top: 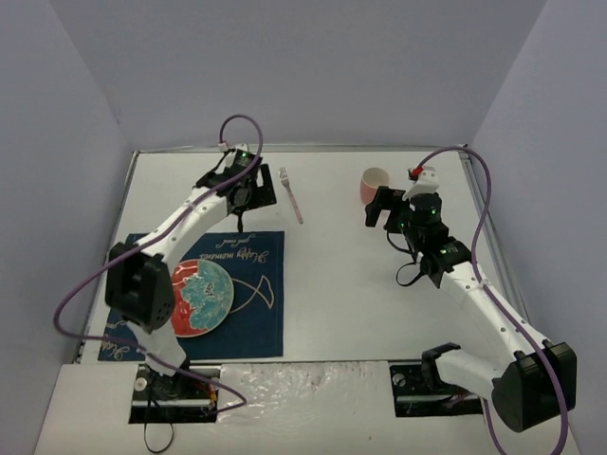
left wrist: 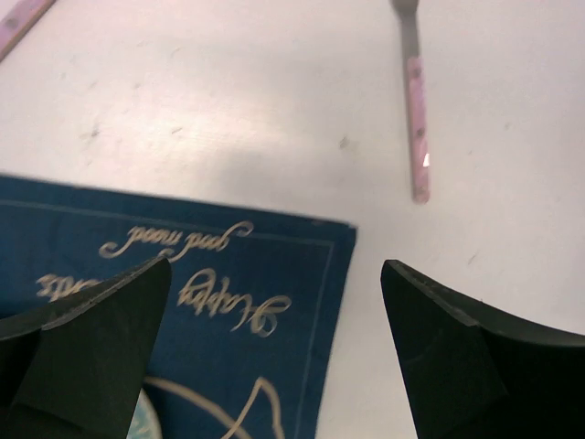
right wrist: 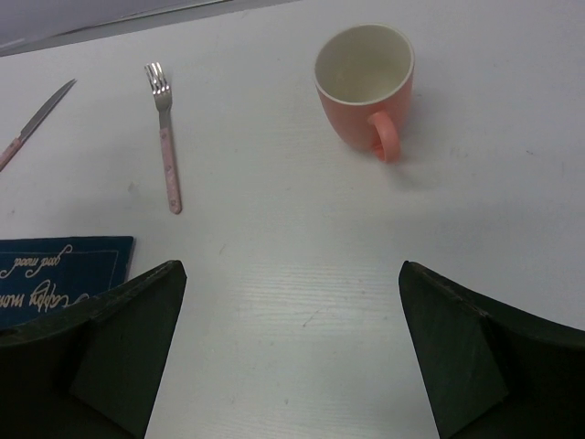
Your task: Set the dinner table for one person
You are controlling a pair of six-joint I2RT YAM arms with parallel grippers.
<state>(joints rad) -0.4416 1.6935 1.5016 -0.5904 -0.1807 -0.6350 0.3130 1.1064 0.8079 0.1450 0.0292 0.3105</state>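
The dinner table (top: 360, 284) is a plain white tabletop. A navy placemat (top: 248, 305) with a fish drawing lies at the front left, and a red-rimmed teal plate (top: 197, 299) sits on its middle part. A pink-handled fork (top: 292, 196) lies at the back, and a pink cup (top: 374, 184) stands upright to its right. My left gripper (top: 254, 194) is open and empty above the mat's far right corner (left wrist: 329, 238), with the fork (left wrist: 418, 119) just beyond it. My right gripper (top: 382, 209) is open and empty, short of the cup (right wrist: 364, 80).
A pink-handled knife (right wrist: 37, 119) lies left of the fork (right wrist: 166, 137); its handle shows in the left wrist view (left wrist: 23, 23). Grey walls enclose the table on three sides. Bare tabletop lies under the right gripper (right wrist: 292, 270).
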